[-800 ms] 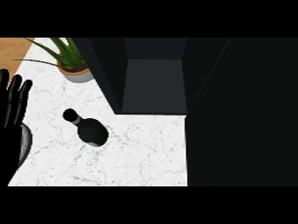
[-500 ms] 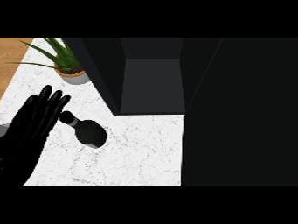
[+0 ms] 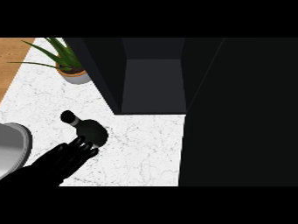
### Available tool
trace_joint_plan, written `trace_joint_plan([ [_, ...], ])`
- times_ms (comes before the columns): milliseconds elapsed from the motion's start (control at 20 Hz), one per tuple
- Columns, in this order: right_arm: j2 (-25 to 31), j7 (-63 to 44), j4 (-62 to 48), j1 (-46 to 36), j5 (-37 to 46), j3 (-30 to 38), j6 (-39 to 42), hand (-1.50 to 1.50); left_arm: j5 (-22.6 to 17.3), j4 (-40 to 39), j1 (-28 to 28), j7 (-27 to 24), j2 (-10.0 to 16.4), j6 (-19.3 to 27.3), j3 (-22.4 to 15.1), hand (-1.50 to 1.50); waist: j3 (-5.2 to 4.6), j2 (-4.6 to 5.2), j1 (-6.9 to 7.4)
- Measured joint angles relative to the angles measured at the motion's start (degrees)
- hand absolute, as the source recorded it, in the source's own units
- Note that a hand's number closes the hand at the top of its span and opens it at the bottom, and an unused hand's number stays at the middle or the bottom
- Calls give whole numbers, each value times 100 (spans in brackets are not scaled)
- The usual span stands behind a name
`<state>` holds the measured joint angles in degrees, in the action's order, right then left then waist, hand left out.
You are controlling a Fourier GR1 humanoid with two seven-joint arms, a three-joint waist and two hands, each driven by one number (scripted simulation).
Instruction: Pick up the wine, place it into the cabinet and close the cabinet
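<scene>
Single head view — steeply down onto counter point(image 3: 144, 159), close overhead.

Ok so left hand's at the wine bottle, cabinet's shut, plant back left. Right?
No. The cabinet is open; the head view shows its interior. Rest holds: left hand at the wine bottle, plant back left.

Flat, even light falls on the white surface point(image 3: 144, 148) left of and in front of the cabinet point(image 3: 152, 83), bright but without glare. The cabinet's open inside is dim grey, and everything right of it sinks to near black. Left of the cabinet, the wine bottle point(image 3: 90, 131) and the robot hand point(image 3: 71, 157) read as dark shapes that merge where they meet, with hardly any cast shadow.
</scene>
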<state>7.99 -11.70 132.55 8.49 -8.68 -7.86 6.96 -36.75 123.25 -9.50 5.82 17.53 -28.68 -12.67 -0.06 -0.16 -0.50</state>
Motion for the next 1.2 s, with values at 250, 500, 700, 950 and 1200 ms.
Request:
trace_joint_plan([
  [250,88,-512,479,22,-228,110,33,-150,-727,566,-241,480,253,0,176,-150,3,4,40],
  [500,93,-925,549,-254,-236,149,-65,-150,-1341,913,-323,899,486,248,473,-150,5,6,58],
  [700,71,-1078,584,-282,-228,140,-61,-150,-1482,922,-404,1048,512,297,680,-150,5,5,58],
  [950,31,-1372,598,-605,-204,177,-215,-150,-1875,910,-293,1229,627,459,1136,-150,5,6,59],
  [1200,-4,-1552,659,-669,-165,128,-302,-150,-2093,926,-240,1396,641,522,1482,-150,5,3,51],
])
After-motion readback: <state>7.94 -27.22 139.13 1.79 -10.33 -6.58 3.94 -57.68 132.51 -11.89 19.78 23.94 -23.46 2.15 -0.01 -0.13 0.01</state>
